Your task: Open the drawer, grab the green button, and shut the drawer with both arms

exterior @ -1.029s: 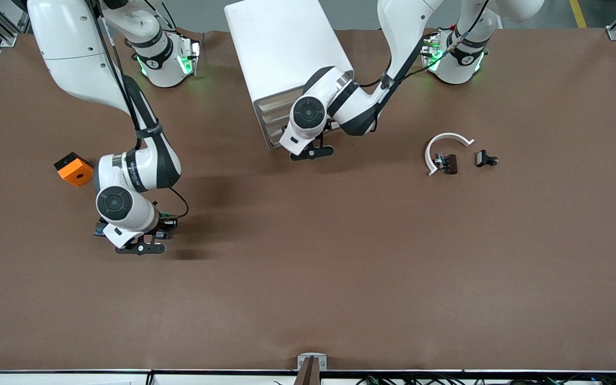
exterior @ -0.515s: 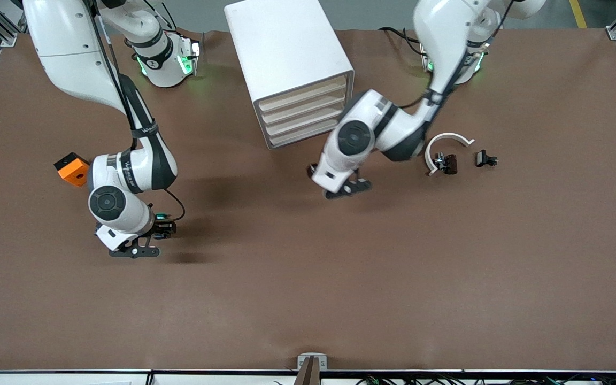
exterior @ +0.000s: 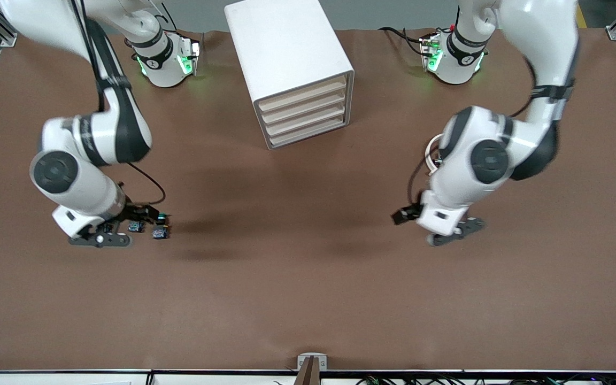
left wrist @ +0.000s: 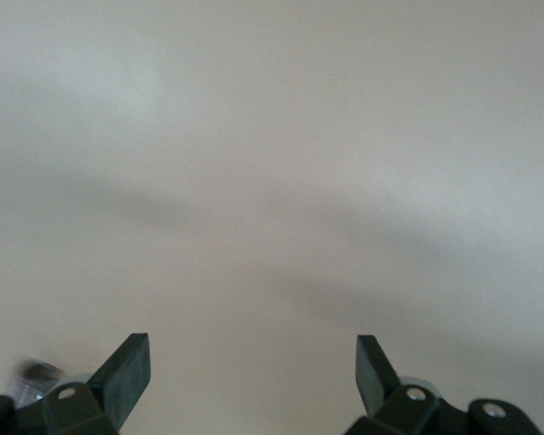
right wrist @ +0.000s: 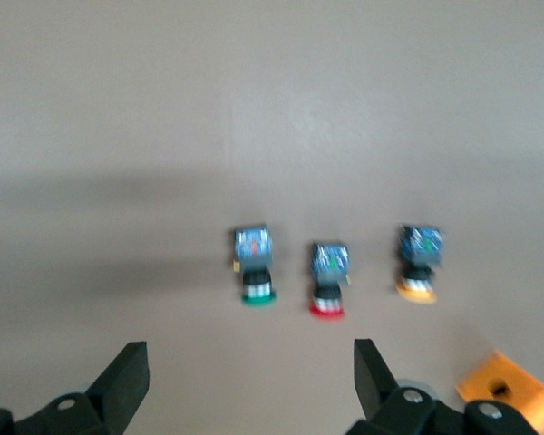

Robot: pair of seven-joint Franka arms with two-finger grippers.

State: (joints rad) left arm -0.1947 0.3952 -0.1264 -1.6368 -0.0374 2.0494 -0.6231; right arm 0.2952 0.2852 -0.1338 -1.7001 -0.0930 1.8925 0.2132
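The green-capped button (right wrist: 256,265) (exterior: 161,219) lies on its side on the brown table, free, at one end of a row with a red-capped one (right wrist: 328,277) and a yellow-capped one (right wrist: 418,264). My right gripper (right wrist: 251,373) (exterior: 126,215) hangs open high above the table beside this row, nothing between its fingers. The bottom drawer (exterior: 308,133) of the white cabinet (exterior: 286,48) is shut flush, as are the three above it. My left gripper (left wrist: 254,362) (exterior: 412,215) is open and empty over bare table toward the left arm's end.
An orange block (right wrist: 508,399) lies close to the yellow-capped button; the right arm hides it in the front view. A white curved piece (exterior: 432,147) peeks out from under the left arm's forearm.
My right gripper opened, released the green button beside the other two and shifted toward the right arm's end. My left arm swung from the cabinet's front toward its own end of the table.
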